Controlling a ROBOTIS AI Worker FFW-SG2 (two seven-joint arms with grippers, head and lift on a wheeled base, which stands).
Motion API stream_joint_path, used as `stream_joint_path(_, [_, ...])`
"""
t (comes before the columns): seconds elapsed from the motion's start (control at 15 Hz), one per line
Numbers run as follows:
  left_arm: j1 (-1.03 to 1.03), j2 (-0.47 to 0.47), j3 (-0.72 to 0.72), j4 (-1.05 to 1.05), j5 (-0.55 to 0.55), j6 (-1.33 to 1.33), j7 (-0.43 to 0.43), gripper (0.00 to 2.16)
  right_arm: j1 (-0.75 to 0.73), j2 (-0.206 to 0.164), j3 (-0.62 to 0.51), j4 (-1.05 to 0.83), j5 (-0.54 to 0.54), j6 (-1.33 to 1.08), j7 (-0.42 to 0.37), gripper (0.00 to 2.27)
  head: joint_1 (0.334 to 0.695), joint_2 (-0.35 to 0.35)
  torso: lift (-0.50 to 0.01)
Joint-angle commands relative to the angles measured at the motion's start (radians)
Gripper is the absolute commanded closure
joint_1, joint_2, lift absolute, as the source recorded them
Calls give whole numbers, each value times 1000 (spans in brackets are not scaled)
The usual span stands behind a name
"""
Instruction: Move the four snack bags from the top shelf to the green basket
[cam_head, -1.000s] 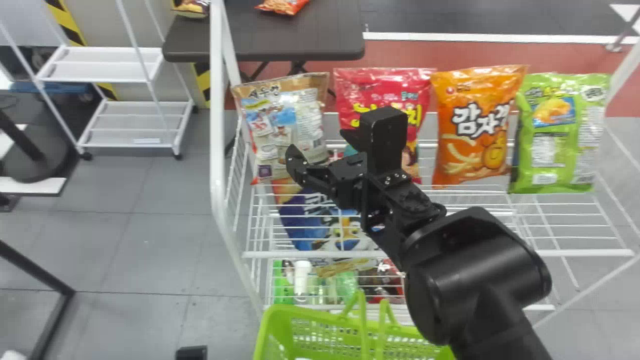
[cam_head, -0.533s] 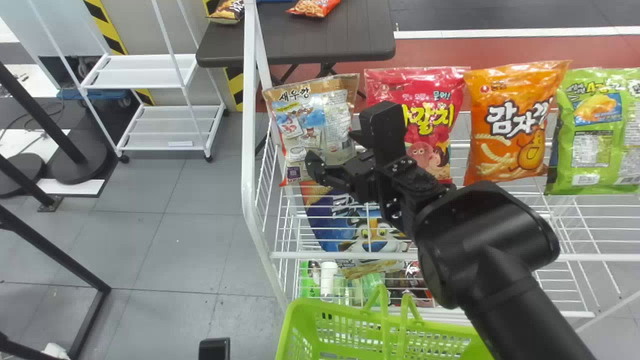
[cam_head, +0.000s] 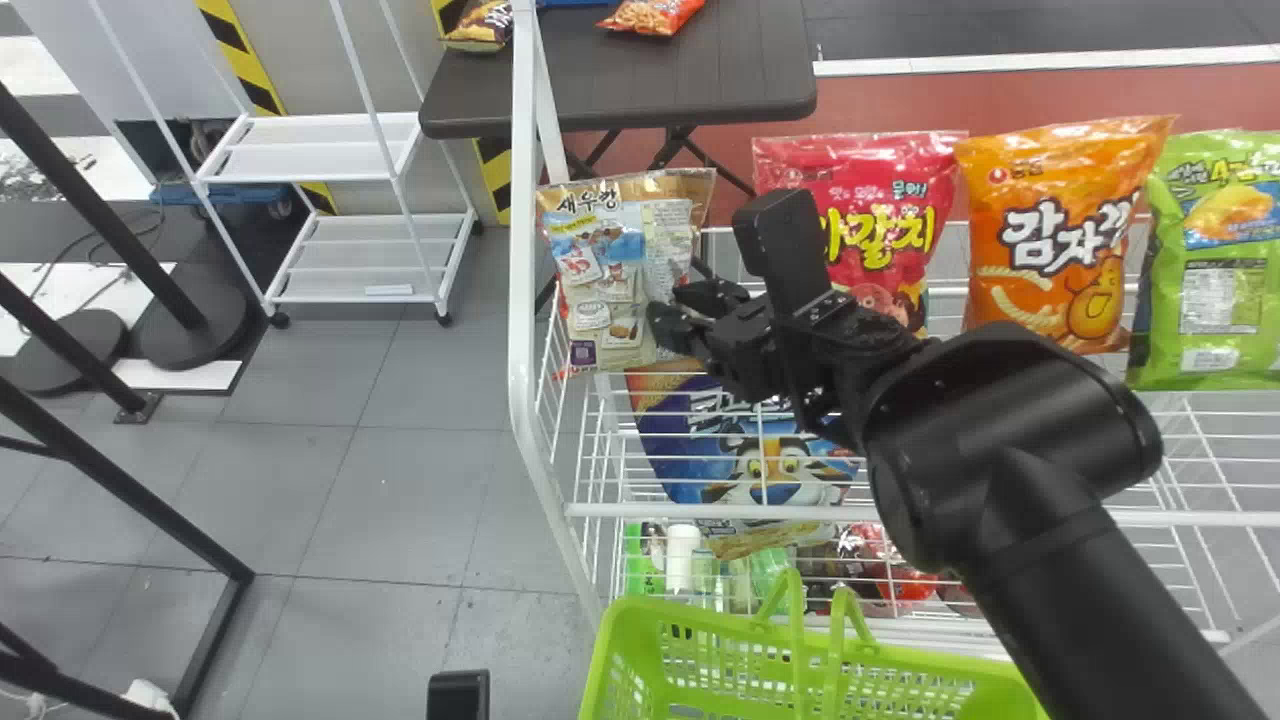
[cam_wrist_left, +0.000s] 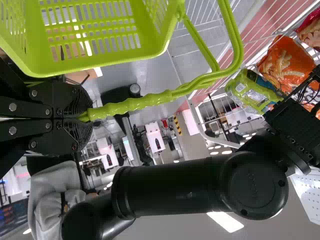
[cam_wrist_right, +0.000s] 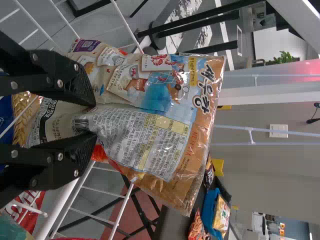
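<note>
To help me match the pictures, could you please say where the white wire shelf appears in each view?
Head view: the white wire shelf stands centre to right, beyond the green basket.
Left wrist view: beyond the basket's handle, around the orange snack bag.
Right wrist view: behind the tan snack bag.
Shared landmark: the black right arm.

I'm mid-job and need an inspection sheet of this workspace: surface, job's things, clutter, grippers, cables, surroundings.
Surface: white wire rack.
Job's things: brown bag, red bag, orange bag and green bag in a row; green basket nearer the robot.
Clutter: blue bag and white bottle, lower in the rack.
Grippers: right gripper shut on the brown bag; left gripper shut on the basket handle.
Cables: dark wires by the right arm.
Surroundings: dark table behind; white cart to the left.
</note>
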Motion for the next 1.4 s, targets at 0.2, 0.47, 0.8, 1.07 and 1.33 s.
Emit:
stream_joint_path(0.2, [6, -8, 5, -3, -2, 0, 0, 1163, 170, 2, 1, -236, -7, 5, -9, 2226, 695, 134, 0])
stream_joint_path(0.47, [7, -14, 5, -4, -6, 0, 2, 1163, 310, 2, -6, -521, 10, 192, -95, 2226, 695, 147, 0])
stream_joint_path(0.8, [15, -32, 5, -13, -20, -3, 3, 1163, 535, -147, -129, -862, -6, 284, -144, 2226, 695, 65, 0])
stream_joint_path(1.07, [21, -52, 5, -15, -29, -49, 6, 1163, 831, -209, -359, -1094, -81, 259, -118, 2226, 695, -129, 0])
stream_joint_path(1.33, [23, -77, 6, -15, -43, -67, 14, 1163, 1066, -137, -586, -1193, -153, 195, 5, 2226, 695, -320, 0])
